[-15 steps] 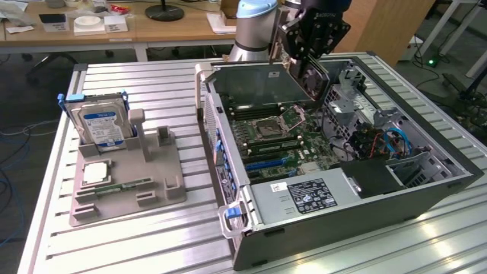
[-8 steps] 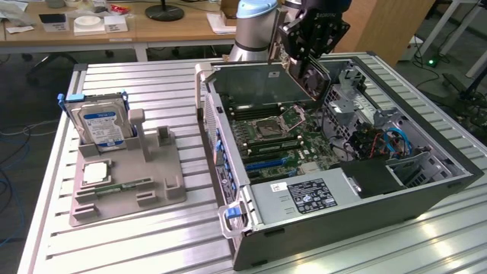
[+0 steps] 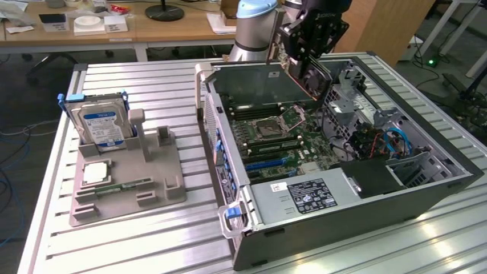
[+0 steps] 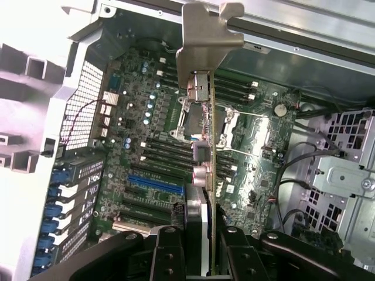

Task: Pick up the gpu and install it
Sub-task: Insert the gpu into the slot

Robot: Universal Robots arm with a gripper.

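- A computer case [image 3: 343,228] lies open on its side on a slatted metal surface [image 3: 152,240], its labelled power supply [image 3: 304,194] nearest the exterior camera.
- To the exterior view's left, a grey fixture tray [image 3: 152,200] stands well apart from the case, with a blue-labelled hard drive [image 3: 100,124] upright in its far end.
- Deeper in the case the motherboard [image 3: 304,145] lies bare. A blue slot [image 3: 266,164] sits on its near side and the processor socket [image 3: 285,120] beyond it.
- Above the socket area hangs the gpu [image 3: 311,80], clear of the board and seated in no slot.
- The gripper [image 4: 201,234] holds the card, its jaws narrow and clamped on the two flat faces.
- The card's long axis runs roughly level beneath the gripper, slightly tilted. Its silver bracket [image 4: 205,41] is at the end farthest from the gripper.
- Judged from the exterior view, the slots lie on the camera's side of the card, so the card appears to sit too far back over the board for seating.
- Farthest back, the arm [image 3: 255,23] rises behind the case's rear wall and reaches over it, wrist angled down into the open chassis.
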